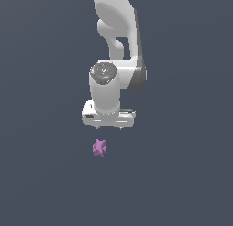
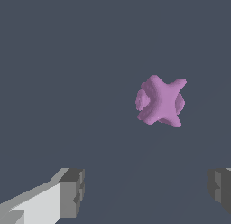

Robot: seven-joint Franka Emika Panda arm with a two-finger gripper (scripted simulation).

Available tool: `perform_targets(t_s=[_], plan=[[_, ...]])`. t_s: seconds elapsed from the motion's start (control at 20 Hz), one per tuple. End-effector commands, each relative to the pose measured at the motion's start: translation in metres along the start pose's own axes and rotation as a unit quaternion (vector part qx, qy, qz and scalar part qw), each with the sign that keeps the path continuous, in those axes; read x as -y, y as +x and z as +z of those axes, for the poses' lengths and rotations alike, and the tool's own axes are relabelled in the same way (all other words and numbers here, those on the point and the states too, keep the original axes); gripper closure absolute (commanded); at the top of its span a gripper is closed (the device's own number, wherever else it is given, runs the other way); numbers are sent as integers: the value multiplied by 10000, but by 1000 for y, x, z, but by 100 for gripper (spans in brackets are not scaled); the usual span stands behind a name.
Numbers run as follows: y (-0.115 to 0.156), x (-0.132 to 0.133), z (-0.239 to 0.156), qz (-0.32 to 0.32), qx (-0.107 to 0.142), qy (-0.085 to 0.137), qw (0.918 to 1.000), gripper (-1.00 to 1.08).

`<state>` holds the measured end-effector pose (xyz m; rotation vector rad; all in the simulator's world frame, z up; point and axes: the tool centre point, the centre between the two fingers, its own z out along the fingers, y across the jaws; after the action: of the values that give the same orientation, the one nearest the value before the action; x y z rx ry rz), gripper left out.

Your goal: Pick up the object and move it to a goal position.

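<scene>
Small matte purple-pink knobbly star-shaped object (image 1: 99,147) lies on the plain dark grey floor (image 1: 182,184), free of any contact. White two-finger gripper (image 1: 108,127) hangs above it, jaws spread wide and empty. Key offset: object sits outside the gap between the grey finger pads (image 2: 72,191), just off to the exterior view's left and nearer that camera (wrist view agrees: object ahead of the fingertip line). No clear long axis; lobes roughly equal. No goal marker, labels or writing visible.
</scene>
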<state>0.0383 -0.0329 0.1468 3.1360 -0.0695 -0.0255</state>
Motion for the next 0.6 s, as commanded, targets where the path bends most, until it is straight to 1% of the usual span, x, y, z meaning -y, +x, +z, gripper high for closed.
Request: perform_targets(t_s=[0.0, 0.25, 0.55], plan=[[13, -9, 10, 123, -14, 10, 9999, -92], [35, -27, 31, 339, -45, 23, 9994, -92], [50, -41, 47, 501, -69, 29, 9987, -92]])
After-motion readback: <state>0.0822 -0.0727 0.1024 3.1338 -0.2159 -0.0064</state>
